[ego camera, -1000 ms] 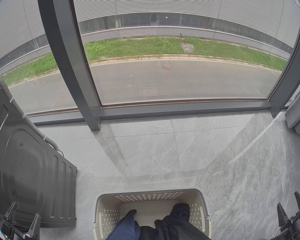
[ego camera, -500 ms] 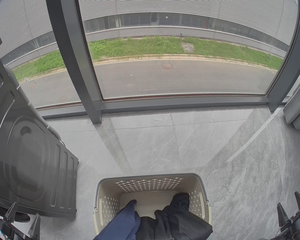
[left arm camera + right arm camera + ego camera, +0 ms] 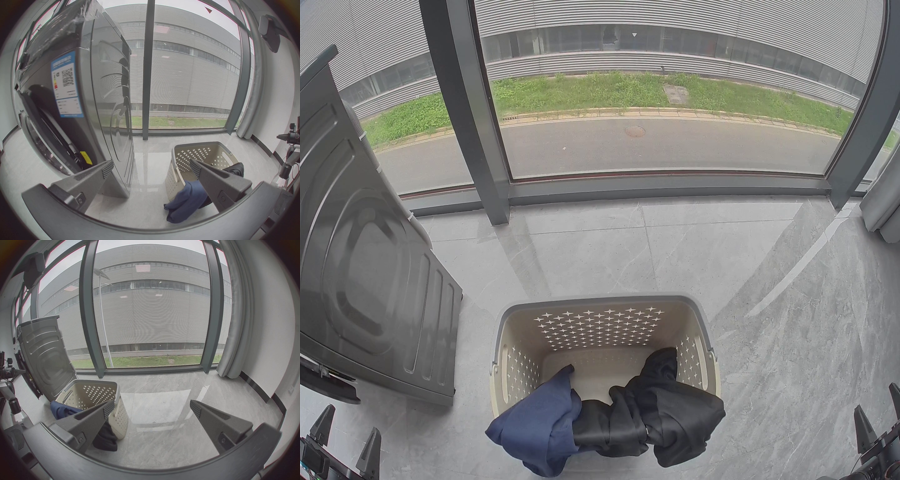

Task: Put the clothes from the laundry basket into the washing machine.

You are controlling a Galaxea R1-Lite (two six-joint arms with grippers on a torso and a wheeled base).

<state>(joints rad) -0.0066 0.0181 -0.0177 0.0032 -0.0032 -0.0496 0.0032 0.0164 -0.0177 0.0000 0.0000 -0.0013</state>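
Note:
A beige laundry basket (image 3: pixel 600 307) stands on the grey floor just ahead of me. A dark blue garment (image 3: pixel 540 425) and a black garment (image 3: pixel 669 415) hang over its near rim. The grey washing machine (image 3: pixel 362 275) stands to the basket's left; in the left wrist view its round door opening (image 3: pixel 40 140) faces away from the basket (image 3: pixel 200 144). My left gripper (image 3: pixel 350 420) is open and empty, low, in front of the machine. My right gripper (image 3: pixel 876 406) is open and empty, to the basket's right. In the right wrist view the basket (image 3: pixel 90 387) holds both garments (image 3: pixel 62 410).
A floor-to-ceiling window with a dark frame post (image 3: pixel 469 112) closes off the far side. A grey curtain (image 3: pixel 884 200) hangs at the far right. Bare tiled floor (image 3: pixel 787 325) stretches between the basket and the window and to the basket's right.
The whole head picture has shifted: the basket and washing machine now show farther up and more fully, so the camera moved. Both grippers keep their places at the picture's lower corners.

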